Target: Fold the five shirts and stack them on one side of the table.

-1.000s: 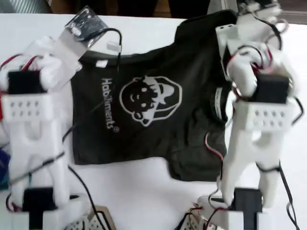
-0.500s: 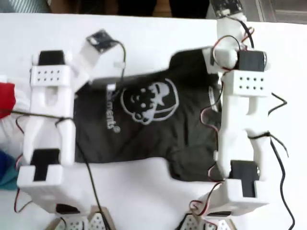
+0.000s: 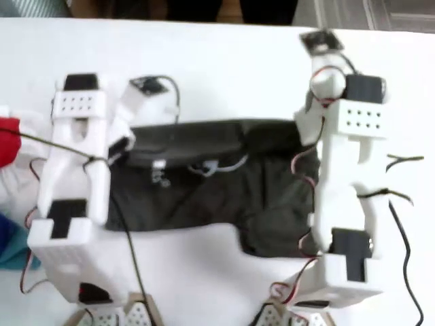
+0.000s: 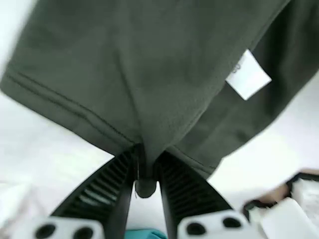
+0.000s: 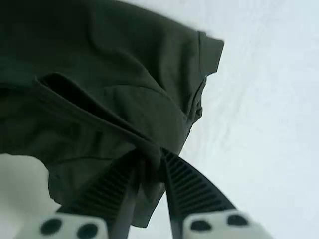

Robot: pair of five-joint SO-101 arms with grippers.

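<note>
- Both arms have pulled back toward their bases over the last second. They've dragged the far edge of the dark shirt [image 3: 204, 197] along, so it's doubled over itself and the face print that was showing is now partly covered.
- White desk [image 3: 204, 54]: everything sits on it.
- That dark shirt lies across the middle of the desk between the two arms. Its far half is lifted and folded toward the near side, while the near hem and one sleeve lie flat.
- Left arm [image 3: 75, 170]: over the shirt's left end. Left jaws are pinched tight on a bunched fold of fabric [image 4: 124, 74].
- Right arm [image 3: 346, 170]: over the shirt's right end. Right jaws are clamped the same way on a gathered edge [image 5: 99, 74].
- Red cloth [image 3: 7, 139] and blue cloth [image 3: 8, 238]: at the desk's left edge, beside the left arm and apart from the dark shirt.
- White label [image 4: 248, 75]: it's poking out of the fold, near the left jaws.
</note>
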